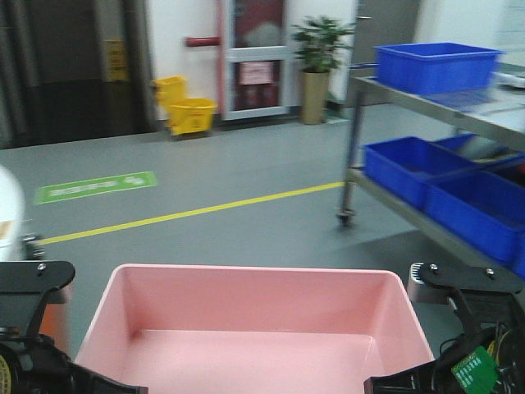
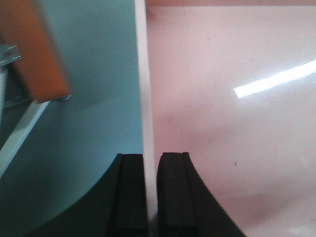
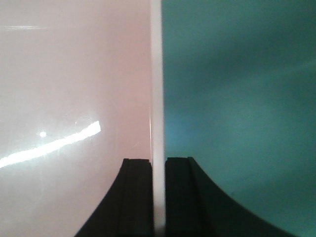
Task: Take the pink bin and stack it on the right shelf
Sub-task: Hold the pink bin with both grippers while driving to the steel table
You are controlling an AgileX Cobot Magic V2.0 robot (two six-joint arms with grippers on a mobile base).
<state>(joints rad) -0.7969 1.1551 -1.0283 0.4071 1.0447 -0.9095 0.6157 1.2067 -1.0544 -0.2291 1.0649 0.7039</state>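
Left claw (image 2: 150, 159) clenches the pink bin (image 1: 254, 320) by its left wall, right claw (image 3: 158, 161) by its right. The bin hangs over the floor (image 1: 246, 189), left of the right shelf (image 1: 500, 125). Carry it level and clear the blue crate (image 1: 435, 66).

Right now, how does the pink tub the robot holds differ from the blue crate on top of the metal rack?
The pink bin is pale pink; the blue crate is deep blue. The pink bin is pinched at its side walls by the left fingers and right fingers; the blue crate rests atop the right shelf. Both are open rectangular tubs.
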